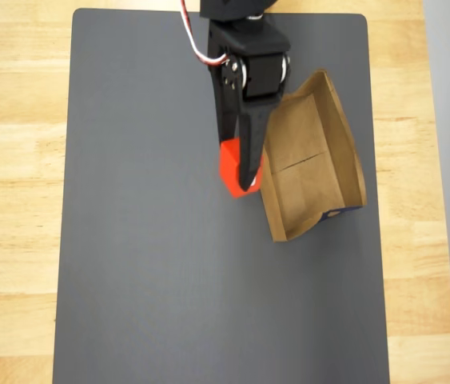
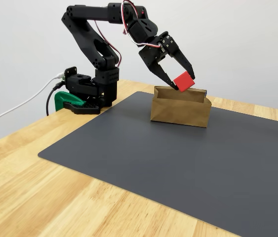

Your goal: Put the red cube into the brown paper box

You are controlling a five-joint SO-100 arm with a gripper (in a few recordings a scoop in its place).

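One red cube (image 2: 183,81) hangs clamped in the gripper (image 2: 182,82) above one brown paper box (image 2: 180,111).

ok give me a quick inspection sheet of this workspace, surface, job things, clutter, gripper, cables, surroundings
surface: dark grey mat on a light wooden table.
job's things: red cube held in the air above the box's near wall; brown paper box open on the mat, nothing seen inside.
clutter: nothing seen.
grippers: gripper shut on the cube, black fingers at either side.
cables: red and white wires on the arm; white cable and a black one running to the base.
surroundings: green clamp at the table edge, plain pale wall behind.
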